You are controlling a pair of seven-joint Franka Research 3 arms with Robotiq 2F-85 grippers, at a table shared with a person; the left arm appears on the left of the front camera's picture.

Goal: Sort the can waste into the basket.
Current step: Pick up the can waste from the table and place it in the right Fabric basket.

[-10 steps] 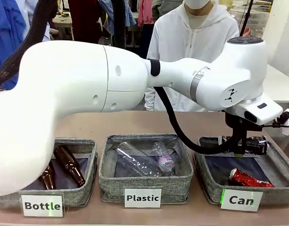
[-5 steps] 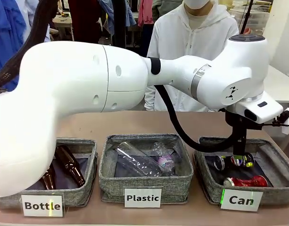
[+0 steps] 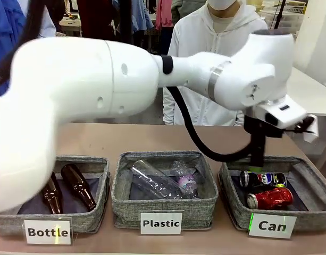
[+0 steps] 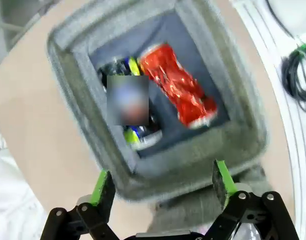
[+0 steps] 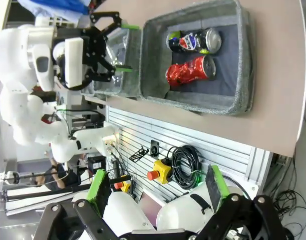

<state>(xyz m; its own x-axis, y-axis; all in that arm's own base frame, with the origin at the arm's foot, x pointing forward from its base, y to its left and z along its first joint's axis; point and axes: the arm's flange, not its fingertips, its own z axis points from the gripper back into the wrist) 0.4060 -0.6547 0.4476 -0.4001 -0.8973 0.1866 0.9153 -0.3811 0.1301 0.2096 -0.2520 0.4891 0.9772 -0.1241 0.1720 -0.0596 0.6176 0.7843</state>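
Left gripper (image 4: 162,182): you see it spread wide, empty, above the basket (image 3: 234,210).
Right gripper (image 5: 157,187): agape, empty.
Cans: red can (image 3: 269,198) and black can (image 3: 262,179) lie side by side inside the basket.

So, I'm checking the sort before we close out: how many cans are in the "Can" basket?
2. The black can lies on its side toward the far side of the basket; the red can lies beside it, nearer the label. Nothing seems hidden underneath.
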